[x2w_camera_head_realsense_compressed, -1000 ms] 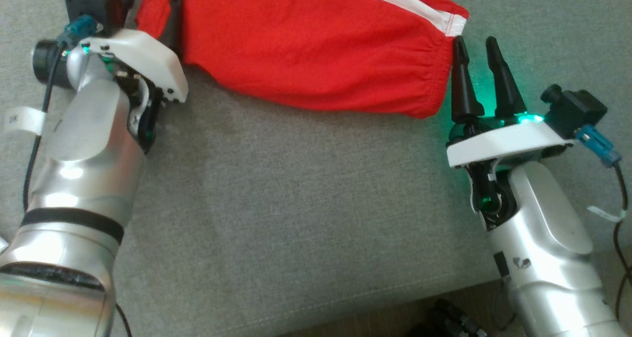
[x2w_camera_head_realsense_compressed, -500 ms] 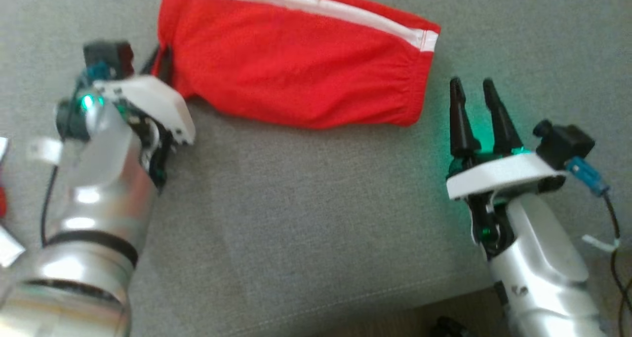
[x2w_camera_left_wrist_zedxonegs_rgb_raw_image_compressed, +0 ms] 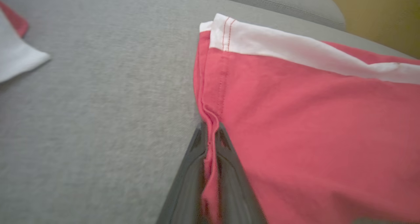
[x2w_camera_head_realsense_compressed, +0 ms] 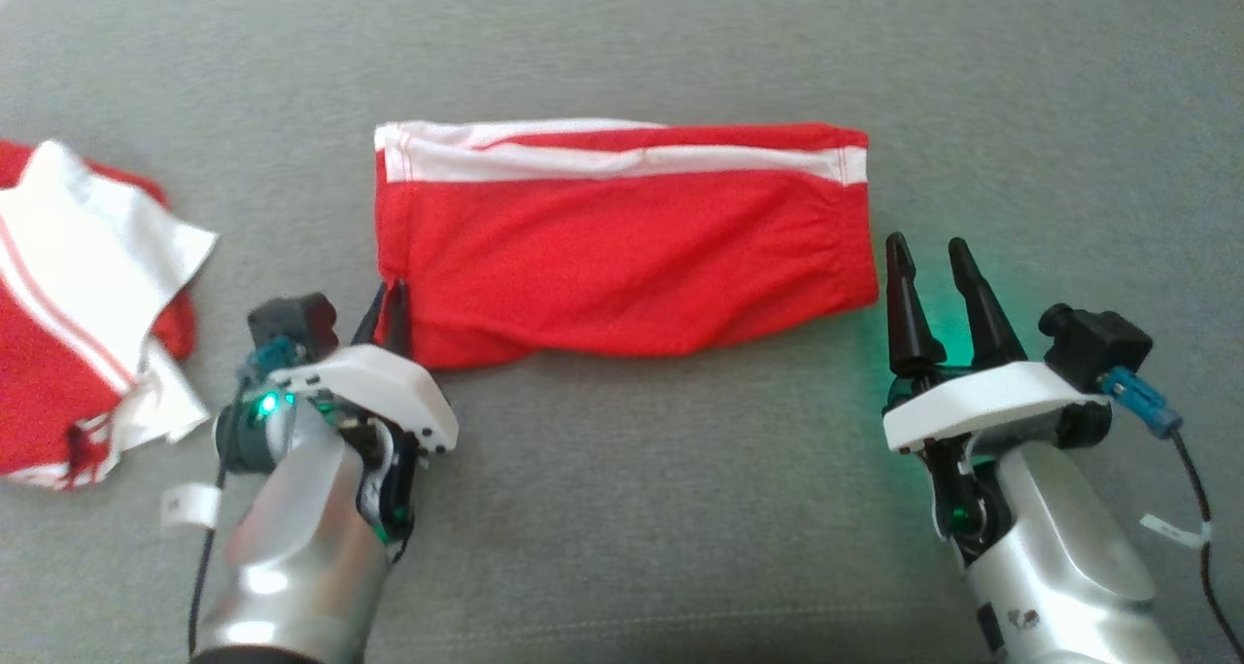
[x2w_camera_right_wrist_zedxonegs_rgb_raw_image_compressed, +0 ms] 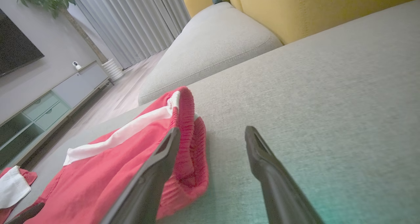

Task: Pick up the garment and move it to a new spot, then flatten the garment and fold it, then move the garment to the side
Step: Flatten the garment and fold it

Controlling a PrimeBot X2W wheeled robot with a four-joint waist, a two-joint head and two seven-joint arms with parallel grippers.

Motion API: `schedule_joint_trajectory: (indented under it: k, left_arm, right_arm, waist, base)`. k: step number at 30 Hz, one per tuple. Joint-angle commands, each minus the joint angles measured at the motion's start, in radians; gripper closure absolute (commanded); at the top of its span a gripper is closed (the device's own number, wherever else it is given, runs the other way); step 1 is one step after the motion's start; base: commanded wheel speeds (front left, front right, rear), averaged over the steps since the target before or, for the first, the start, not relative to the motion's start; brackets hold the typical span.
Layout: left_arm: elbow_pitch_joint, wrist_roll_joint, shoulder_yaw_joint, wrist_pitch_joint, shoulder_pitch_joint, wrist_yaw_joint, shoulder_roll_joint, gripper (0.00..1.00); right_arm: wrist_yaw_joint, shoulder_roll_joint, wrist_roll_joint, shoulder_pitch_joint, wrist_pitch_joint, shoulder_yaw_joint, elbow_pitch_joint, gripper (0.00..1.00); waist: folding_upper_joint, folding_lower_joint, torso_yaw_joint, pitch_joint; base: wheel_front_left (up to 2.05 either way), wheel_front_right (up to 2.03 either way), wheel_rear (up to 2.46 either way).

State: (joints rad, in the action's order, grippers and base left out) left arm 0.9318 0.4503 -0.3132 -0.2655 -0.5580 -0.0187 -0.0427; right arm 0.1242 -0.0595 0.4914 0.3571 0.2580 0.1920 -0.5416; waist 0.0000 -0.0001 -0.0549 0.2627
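Note:
The garment (x2w_camera_head_realsense_compressed: 622,265) is a folded red rectangle with a white stripe along its far edge, lying flat on the grey cushion (x2w_camera_head_realsense_compressed: 622,508). My left gripper (x2w_camera_head_realsense_compressed: 387,304) is shut on its near-left corner. In the left wrist view the red hem (x2w_camera_left_wrist_zedxonegs_rgb_raw_image_compressed: 210,152) is pinched between the two dark fingers. My right gripper (x2w_camera_head_realsense_compressed: 928,256) stands open just beside the garment's gathered right edge (x2w_camera_right_wrist_zedxonegs_rgb_raw_image_compressed: 188,142). In the right wrist view the left finger (x2w_camera_right_wrist_zedxonegs_rgb_raw_image_compressed: 154,171) lies against that edge, and nothing is between the fingers.
A second red-and-white garment (x2w_camera_head_realsense_compressed: 87,304) lies crumpled at the cushion's left. A yellow backrest (x2w_camera_right_wrist_zedxonegs_rgb_raw_image_compressed: 311,10) and another grey cushion (x2w_camera_right_wrist_zedxonegs_rgb_raw_image_compressed: 213,47) lie beyond. Bare grey fabric surrounds the folded piece.
My left gripper has shut on the garment's corner. The head camera has shifted, so the garment now sits lower in the picture and the crumpled heap has come into sight.

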Motion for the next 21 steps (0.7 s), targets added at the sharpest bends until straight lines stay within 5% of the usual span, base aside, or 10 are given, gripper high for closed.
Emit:
schedule_joint_trajectory:
  k: [1, 2, 14, 15, 17, 21]
  left_arm:
    - [-0.03, -0.016, 0.031, 0.004, 0.022, -0.022, -0.021, 0.55]
    - [-0.047, -0.025, 0.03, 0.004, 0.032, -0.026, -0.02, 0.0]
    - [-0.202, -0.088, 0.003, 0.004, 0.09, -0.038, -0.008, 0.0]
    - [-0.206, -0.083, -0.002, 0.004, 0.094, -0.037, -0.008, 0.0]
    - [-0.213, -0.078, -0.006, 0.004, 0.1, -0.043, -0.008, 0.0]
    - [-0.223, -0.082, -0.002, 0.004, 0.11, -0.054, -0.008, 0.0]
  right_arm:
    - [0.007, 0.009, -0.009, 0.01, 0.004, 0.02, 0.013, 0.0]
    - [0.007, 0.009, -0.006, 0.014, 0.004, 0.021, 0.005, 0.0]
    - [0.007, 0.009, 0.069, 0.077, 0.004, 0.042, -0.209, 0.02]
    - [0.007, 0.009, 0.077, 0.083, 0.004, 0.055, -0.237, 0.25]
    - [0.007, 0.009, 0.094, 0.092, 0.004, 0.075, -0.284, 1.0]
    - [0.007, 0.009, 0.135, 0.105, 0.004, 0.095, -0.315, 1.0]
  waist:
    - [0.0, 0.0001, 0.045, -0.019]
    - [0.0, 0.0001, 0.055, -0.019]
    - [0.0, 0.0001, 0.136, 0.003]
    - [0.0, 0.0001, 0.14, 0.003]
    - [0.0, 0.0001, 0.143, 0.002]
    - [0.0, 0.0001, 0.133, -0.002]
  base:
    - [0.0, 0.0, 0.0]
    - [0.0, 0.0, 0.0]
    - [0.0, 0.0, 0.0]
    - [0.0, 0.0, 0.0]
    - [0.0, 0.0, 0.0]
    - [0.0, 0.0, 0.0]
